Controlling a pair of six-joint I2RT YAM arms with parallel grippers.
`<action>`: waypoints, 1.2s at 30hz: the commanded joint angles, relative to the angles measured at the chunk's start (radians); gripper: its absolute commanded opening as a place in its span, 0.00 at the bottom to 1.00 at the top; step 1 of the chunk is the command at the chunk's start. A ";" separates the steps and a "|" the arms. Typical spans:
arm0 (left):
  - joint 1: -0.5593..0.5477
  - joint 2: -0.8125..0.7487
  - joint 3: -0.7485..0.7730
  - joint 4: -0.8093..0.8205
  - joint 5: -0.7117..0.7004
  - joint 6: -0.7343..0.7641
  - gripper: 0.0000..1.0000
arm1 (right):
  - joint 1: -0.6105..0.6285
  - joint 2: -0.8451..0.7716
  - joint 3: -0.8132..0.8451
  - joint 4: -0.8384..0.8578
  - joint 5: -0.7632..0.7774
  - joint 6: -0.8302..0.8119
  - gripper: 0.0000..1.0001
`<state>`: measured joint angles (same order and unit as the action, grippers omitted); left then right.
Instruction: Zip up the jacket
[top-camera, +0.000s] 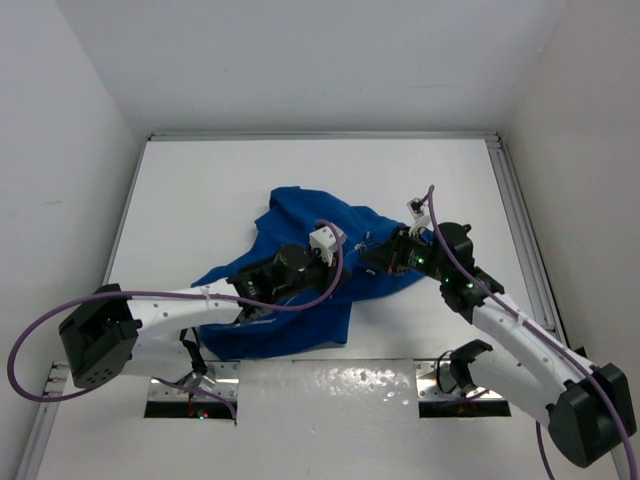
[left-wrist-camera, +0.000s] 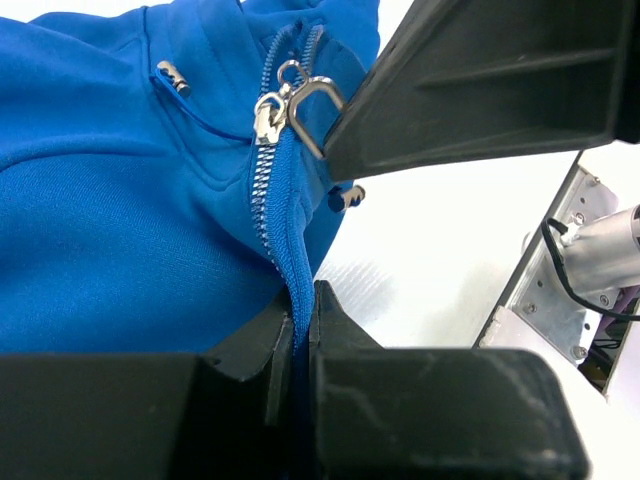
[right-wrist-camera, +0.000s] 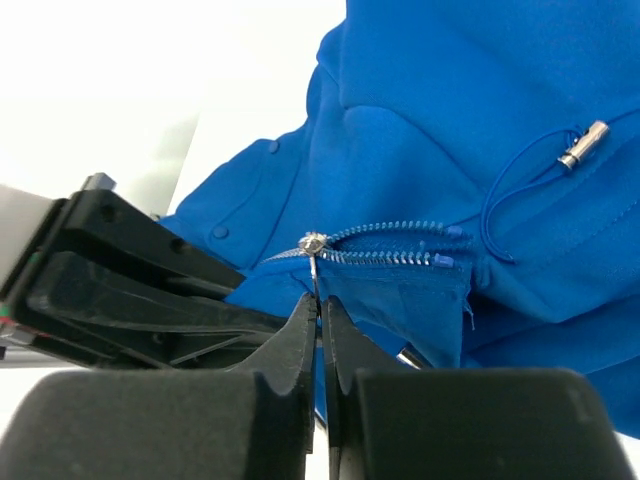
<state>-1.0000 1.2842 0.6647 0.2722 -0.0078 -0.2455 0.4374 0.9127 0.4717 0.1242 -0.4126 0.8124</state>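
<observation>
1. The royal-blue fleece jacket (top-camera: 300, 215) lies crumpled at the middle of the flat white table (top-camera: 250, 170), between the two wrists.
2. The left gripper (left-wrist-camera: 300, 305) is clenched on the blue fabric edge at the foot of the pale silvery zipper (left-wrist-camera: 264, 190). The joined teeth run up from its fingertips to the slider.
3. The right gripper (right-wrist-camera: 318, 305) is pinched tight on the thin metal pull tab (left-wrist-camera: 314, 108) of that slider.
4. A blue drawcord with a small metal tip (right-wrist-camera: 582, 145) lies on the fleece beside the zipper.
5. Plain white walls (top-camera: 300, 60) enclose the table on three sides.
6. A grey metal rail (top-camera: 520, 220) runs along its right edge.
7. Purple cables (top-camera: 150, 295) loop along both arms.
</observation>
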 joint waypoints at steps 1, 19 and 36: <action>-0.009 -0.023 0.013 0.078 0.017 -0.014 0.00 | 0.004 -0.037 -0.001 0.032 0.040 -0.010 0.00; -0.009 -0.048 0.024 -0.011 -0.147 -0.006 0.00 | 0.004 -0.133 0.090 -0.296 0.417 -0.143 0.00; -0.009 -0.063 0.010 -0.002 -0.144 0.006 0.00 | 0.003 -0.100 0.171 -0.341 0.304 -0.153 0.01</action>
<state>-1.0004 1.2472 0.6655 0.2169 -0.1654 -0.2443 0.4400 0.8104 0.6113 -0.2600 0.0174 0.6395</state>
